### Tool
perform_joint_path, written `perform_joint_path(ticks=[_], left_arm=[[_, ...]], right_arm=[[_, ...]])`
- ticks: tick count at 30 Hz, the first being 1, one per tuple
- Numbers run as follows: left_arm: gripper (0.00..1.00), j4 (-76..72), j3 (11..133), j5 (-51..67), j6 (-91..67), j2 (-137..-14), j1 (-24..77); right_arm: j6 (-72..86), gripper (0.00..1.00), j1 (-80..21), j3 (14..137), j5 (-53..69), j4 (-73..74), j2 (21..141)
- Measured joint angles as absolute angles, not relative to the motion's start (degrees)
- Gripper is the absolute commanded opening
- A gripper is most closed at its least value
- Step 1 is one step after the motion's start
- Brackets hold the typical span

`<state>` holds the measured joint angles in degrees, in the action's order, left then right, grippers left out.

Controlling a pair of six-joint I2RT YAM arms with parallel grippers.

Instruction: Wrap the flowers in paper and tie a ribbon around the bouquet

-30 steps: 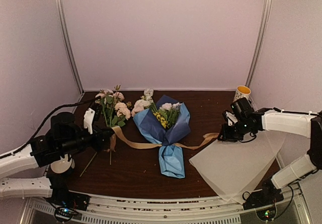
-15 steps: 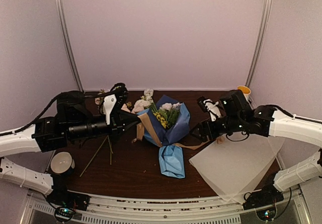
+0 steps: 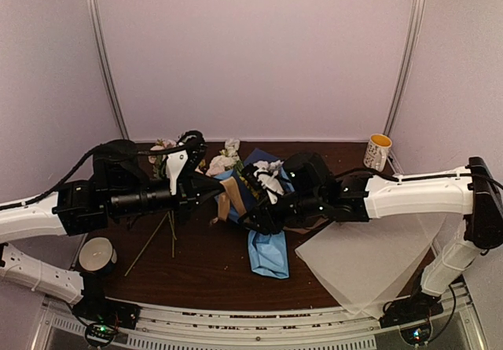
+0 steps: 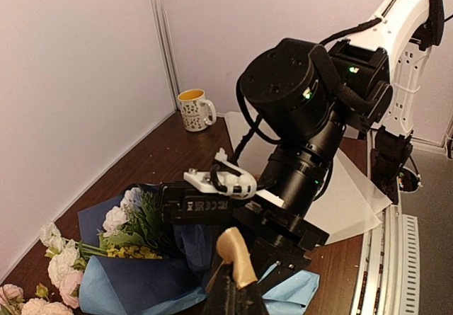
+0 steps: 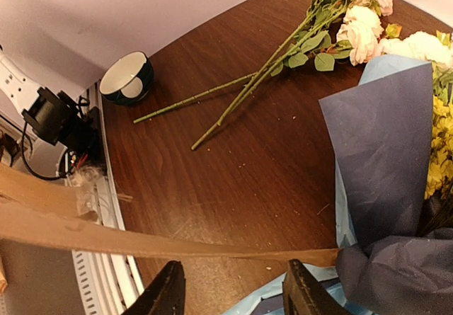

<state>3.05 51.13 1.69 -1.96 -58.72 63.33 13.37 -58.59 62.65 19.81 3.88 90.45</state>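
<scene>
INVENTORY, tie stage, as I read it from the console

1. left gripper [image 4: 237,288]: clamped shut on the loose end of the ribbon [image 4: 237,255]. Held off the table [image 3: 196,275], just beside the bouquet's left flank. Reason, my guess: keeps that strand taut so it can be crossed over.
2. right gripper [image 5: 237,291]: fingers apart, nothing btwn them. Ribbon runs as a tight band just ahead of the tips. Arm reaches across over the bouquet, prob. lining up to take that strand; no grip yet.
3. bouquet [image 3: 267,249]: mid-table, lying flat, wide end to the back wall, narrow end toward me. Ribbon meets it at the waist.
4. paper [image 5: 382,159]: navy face outward at the collar, pale blue at the edge, closed round the stems.
5. flowers [image 4: 129,221]: white & yellow heads showing at the wide end.
6. Not in play: loose pink stems [image 5: 297,53] left of the bouquet; whitish sheet [image 3: 369,263] at right; mug [image 4: 192,110] back right; bowl [image 5: 127,78] near left.
7. Status: wrap looks done; knot not yet formed.
</scene>
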Motion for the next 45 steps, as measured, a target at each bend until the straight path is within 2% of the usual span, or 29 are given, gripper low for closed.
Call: perform_joint_path(ticks=[4, 9, 12, 17, 21, 26, 27, 28, 29, 31, 35, 41, 45], left_arm=[[0.00, 3.03, 51.13, 1.21, -1.89, -58.67, 63.33], [0.00, 3.05, 51.11, 0.47, -1.69, -58.06, 63.33], [0.00, 3.05, 51.00, 0.05, -1.63, -57.49, 63.33], [0.00, 3.01, 50.39, -0.45, -1.56, -56.66, 63.33], [0.00, 2.81, 48.31, -1.32, -1.63, -55.24, 63.35], [0.00, 1.61, 39.77, -4.19, -2.35, -52.29, 63.40], [0.12, 1.76, 38.28, -4.32, -2.68, -53.01, 63.44], [0.29, 1.83, 36.93, -4.32, -3.05, -54.52, 63.51], [0.42, 1.76, 35.83, -4.32, -3.55, -56.69, 63.79], [0.65, 2.07, 34.26, -4.27, -4.12, -62.35, 64.99], [0.76, 4.45, 33.63, -2.98, -4.38, -70.28, 67.99], [0.82, 4.47, 33.89, -0.30, -2.79, -70.89, 68.36], [0.81, 3.66, 33.89, -0.01, -1.13, -67.70, 68.29]], right_arm=[[13.85, 0.33, -58.59, 62.65, 19.46, 1.67, 91.77], [14.72, 0.37, -58.57, 62.85, 17.45, 0.08, 92.82], [14.96, 0.35, -58.48, 64.31, 16.34, 0.23, 94.17], [14.90, 0.01, -58.35, 66.43, 15.77, 0.19, 96.40], [15.59, 0.00, -57.95, 66.32, 15.00, 0.27, 96.36], [15.88, 0.00, -56.86, 64.79, 14.76, 0.21, 95.53], [15.90, 0.00, -56.69, 64.40, 14.70, 0.23, 95.29], [15.92, 0.00, -56.60, 64.16, 14.68, 0.23, 95.11], [15.92, 0.00, -56.58, 64.07, 14.68, 0.38, 95.02], [15.92, 0.00, -56.47, 64.07, 14.66, 0.36, 94.94], [15.90, 0.00, -56.47, 63.96, 14.70, 0.34, 94.91], [15.75, 0.00, -56.47, 63.59, 14.72, 0.43, 94.85], [15.57, 0.00, -56.47, 63.48, 14.76, 0.40, 94.83]])
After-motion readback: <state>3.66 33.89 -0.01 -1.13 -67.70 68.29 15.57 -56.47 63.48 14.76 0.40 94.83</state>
